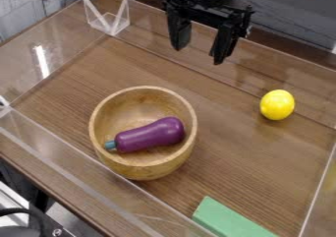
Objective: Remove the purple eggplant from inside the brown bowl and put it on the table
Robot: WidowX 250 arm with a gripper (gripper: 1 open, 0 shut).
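Hanging over the far edge of the table point(250, 84), the gripper point(201, 39) is pointing straight down with its two black fingers point(226, 42) spread wide apart, holding nothing and touching nothing. Clear acrylic walls point(53, 54) are bordering the table on every side that shows. One brown bowl point(112, 108) is sitting toward the near left corner, well apart from the gripper, with open tabletop between them and nothing blocking the way down to it. One green block point(239, 221) is lying flat at the near edge, partly cut off by the frame. One purple eggplant point(151, 135) is lying on its side inside the bowl, its blue-teal stem end pointing toward the left rim. One yellow lemon point(277, 104) is resting near the right edge, clear of the bowl and of the gripper.
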